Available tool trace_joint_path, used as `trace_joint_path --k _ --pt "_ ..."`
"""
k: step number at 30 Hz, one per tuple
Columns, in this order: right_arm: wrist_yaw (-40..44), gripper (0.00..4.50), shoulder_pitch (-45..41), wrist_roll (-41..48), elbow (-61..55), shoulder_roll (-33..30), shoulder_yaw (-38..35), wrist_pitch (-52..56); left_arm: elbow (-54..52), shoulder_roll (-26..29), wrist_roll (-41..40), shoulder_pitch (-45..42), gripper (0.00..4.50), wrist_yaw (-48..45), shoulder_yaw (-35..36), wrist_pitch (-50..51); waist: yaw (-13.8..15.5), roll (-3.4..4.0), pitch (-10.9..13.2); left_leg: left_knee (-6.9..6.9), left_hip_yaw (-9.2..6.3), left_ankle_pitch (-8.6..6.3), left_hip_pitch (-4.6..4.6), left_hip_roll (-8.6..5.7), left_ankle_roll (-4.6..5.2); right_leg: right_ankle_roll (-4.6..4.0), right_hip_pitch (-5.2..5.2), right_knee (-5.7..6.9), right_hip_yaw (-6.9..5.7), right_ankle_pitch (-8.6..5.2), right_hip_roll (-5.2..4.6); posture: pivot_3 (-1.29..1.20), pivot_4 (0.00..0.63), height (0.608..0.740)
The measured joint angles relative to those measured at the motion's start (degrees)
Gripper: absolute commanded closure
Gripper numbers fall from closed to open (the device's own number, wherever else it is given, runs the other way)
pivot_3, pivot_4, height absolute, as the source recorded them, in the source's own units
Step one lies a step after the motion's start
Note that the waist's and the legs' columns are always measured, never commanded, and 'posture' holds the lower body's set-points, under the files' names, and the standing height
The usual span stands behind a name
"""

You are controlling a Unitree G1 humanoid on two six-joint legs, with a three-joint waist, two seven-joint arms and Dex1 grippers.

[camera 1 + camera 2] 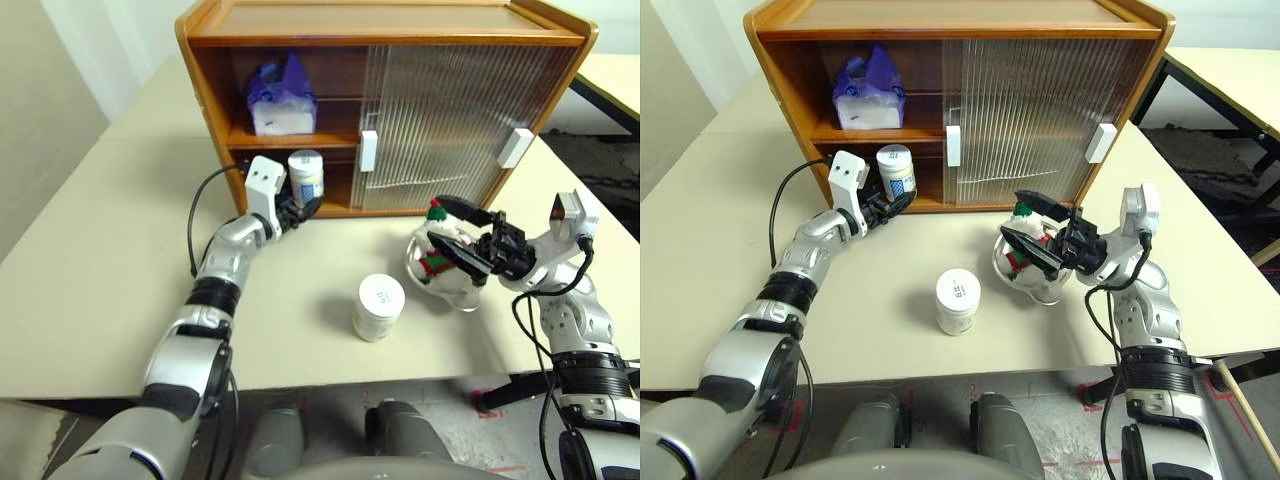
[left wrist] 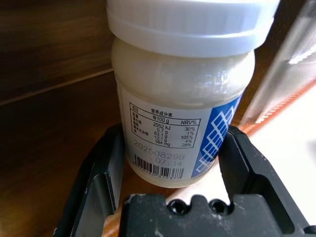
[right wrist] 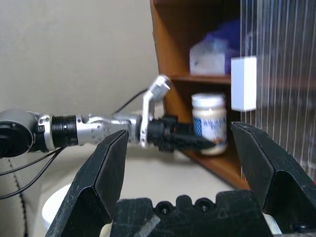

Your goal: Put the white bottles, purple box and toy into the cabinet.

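**Left gripper holds a white bottle at the cabinet's lower shelf**

The left gripper has its two black fingers set on either side of a short, squat white plastic bottle with a wide screw cap and a blue-printed label, clasping its lower body. The bottle stands upright at the front edge of the lower shelf, in the open left half of the large orange-brown wooden cabinet. In the left wrist view the label's printed table and barcode face the camera.

The right gripper hangs over the table with its fingers spread as wide as they go and nothing between them. It sits just above a shiny clear glass bowl, in which lies the small fluffy white plush toy with red hat and red-and-green striped scarf.

A second white screw-capped bottle stands upright on the pale beige table, near the front edge, between the two arms and well apart from both grippers.

On the cabinet's upper shelf, left side, sits the soft lilac tissue pack with purple tissue sticking up from its top. The two ribbed translucent sliding doors, each with a white rectangular handle, cover the right half.
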Motion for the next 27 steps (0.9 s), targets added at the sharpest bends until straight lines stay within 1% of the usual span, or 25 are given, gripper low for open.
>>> trace_joint_path --k 9,12,14,20,27 --pt "-0.97 0.0 2.0 -0.39 -1.93 -0.52 0.39 -0.09 13.68 -1.64 3.01 -7.63 1.4 4.47 0.27 -3.71 -0.08 -0.02 0.01 0.05 -0.02 0.0 -0.19 -0.27 0.0 0.0 -0.17 0.0 -0.03 0.03 -0.01 0.07 0.0 0.74" --pt "-1.11 0.0 2.07 -0.39 -2.07 -0.9 0.38 -0.05 17.15 -2.39 4.1 -9.94 1.4 5.98 0.24 -4.47 -0.25 -0.03 0.0 0.14 -0.03 0.0 -0.46 -0.28 0.0 0.0 -0.43 0.05 -0.02 0.09 0.0 0.05 0.0 0.74" --pt "-1.26 0.0 2.26 -0.38 -2.13 -0.91 0.38 -0.04 17.99 -2.66 4.53 -10.37 1.41 6.57 0.3 -5.03 -0.52 -0.03 -0.01 0.19 -0.01 0.01 -0.68 -0.32 0.02 -0.09 -0.7 0.16 0.04 0.17 0.0 0.04 0.0 0.74" --pt "-2.11 0.0 3.03 -0.34 -4.04 -0.95 0.4 0.25 20.67 -4.81 5.55 -12.33 1.41 7.57 0.79 -5.57 -1.29 -0.03 -0.01 0.19 -0.03 0.01 -0.74 -0.38 0.02 -0.09 -0.73 0.15 0.02 0.22 -0.02 0.02 0.0 0.74" --pt "-2.85 0.0 3.74 -0.13 -4.6 -1.72 0.18 1.03 21.85 -5.06 5.96 -13.34 1.41 9.29 1.36 -6.15 -2.4 -0.03 -0.01 0.21 -0.05 0.02 -0.71 -0.4 0.03 -0.03 -0.73 0.2 0.05 0.26 -0.02 0.03 0.0 0.74"
